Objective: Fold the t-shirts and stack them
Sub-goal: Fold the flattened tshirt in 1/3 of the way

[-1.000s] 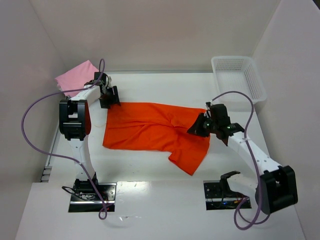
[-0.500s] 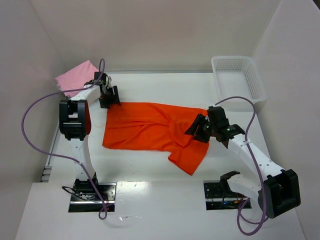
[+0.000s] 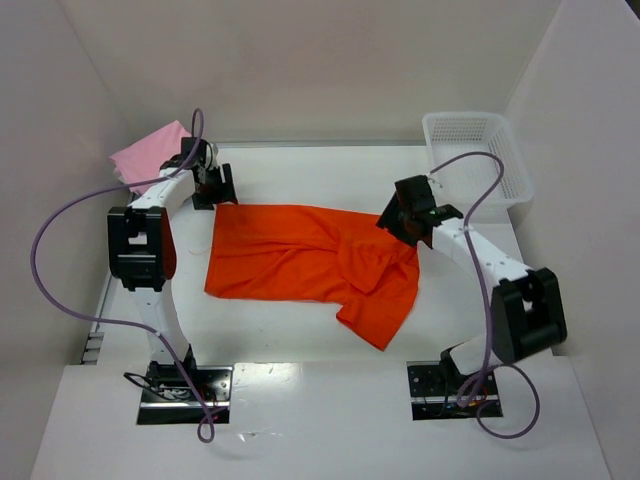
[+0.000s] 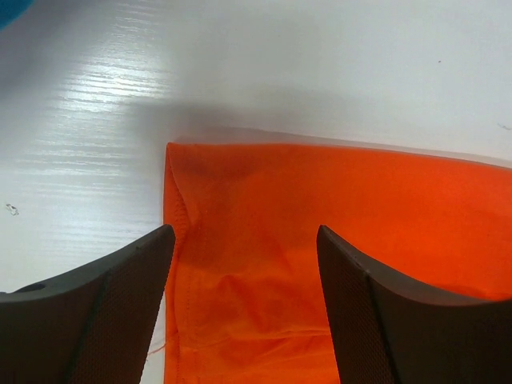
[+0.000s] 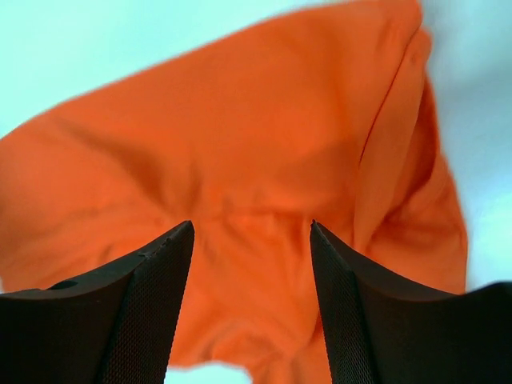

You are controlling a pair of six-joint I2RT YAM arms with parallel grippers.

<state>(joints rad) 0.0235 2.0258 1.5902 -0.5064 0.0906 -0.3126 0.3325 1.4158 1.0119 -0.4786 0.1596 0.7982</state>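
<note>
The bright orange t-shirt (image 3: 300, 262) lies spread across the middle of the table, one sleeve trailing toward the front right. My left gripper (image 3: 220, 195) hovers open over its far left corner (image 4: 264, 208), nothing between the fingers (image 4: 120, 288). My right gripper (image 3: 394, 222) hangs open above the shirt's far right edge, with rumpled orange cloth (image 5: 240, 120) below its fingertips (image 5: 160, 272), which grip nothing. A folded light pink t-shirt (image 3: 150, 152) sits at the back left corner. A blue sliver (image 4: 12, 6) shows at the top left of the left wrist view.
A white mesh basket (image 3: 478, 150) stands at the back right against the wall. White walls close in the table on three sides. Purple cables loop off both arms. Bare white table (image 3: 320, 175) runs behind the orange shirt.
My right gripper has opened, let go of the orange cloth and swung back toward the far right. The left gripper has shifted slightly toward the back and opened a little wider.
</note>
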